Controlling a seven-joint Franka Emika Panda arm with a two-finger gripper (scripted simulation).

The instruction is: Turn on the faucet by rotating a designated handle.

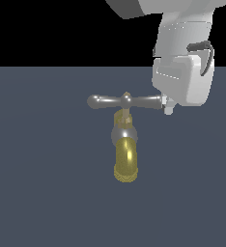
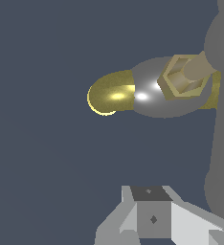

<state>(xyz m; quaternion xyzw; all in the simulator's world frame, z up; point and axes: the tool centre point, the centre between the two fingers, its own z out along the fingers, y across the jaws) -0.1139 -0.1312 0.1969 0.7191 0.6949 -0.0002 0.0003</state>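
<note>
Faucet (image 1: 124,144) — brass spout, grey ball; handle (image 1: 126,101) level; gripper (image 1: 168,108) at its tip — jaw width unclear.

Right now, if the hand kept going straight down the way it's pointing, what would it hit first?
Probably the bare floor. The hand points downward just beyond the handle's bulb on the exterior view's right, and nothing lies below its tip. Depth is unclear, so it may instead graze that bulb.

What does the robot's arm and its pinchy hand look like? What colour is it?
The arm is glossy white with rounded, chunky shells and grey shaded undersides. A thin black cable loops at the wrist. The gripper hangs from a boxy white hand; in the wrist view its fingers look blocky and grey, with a small dark diamond mark.
</note>
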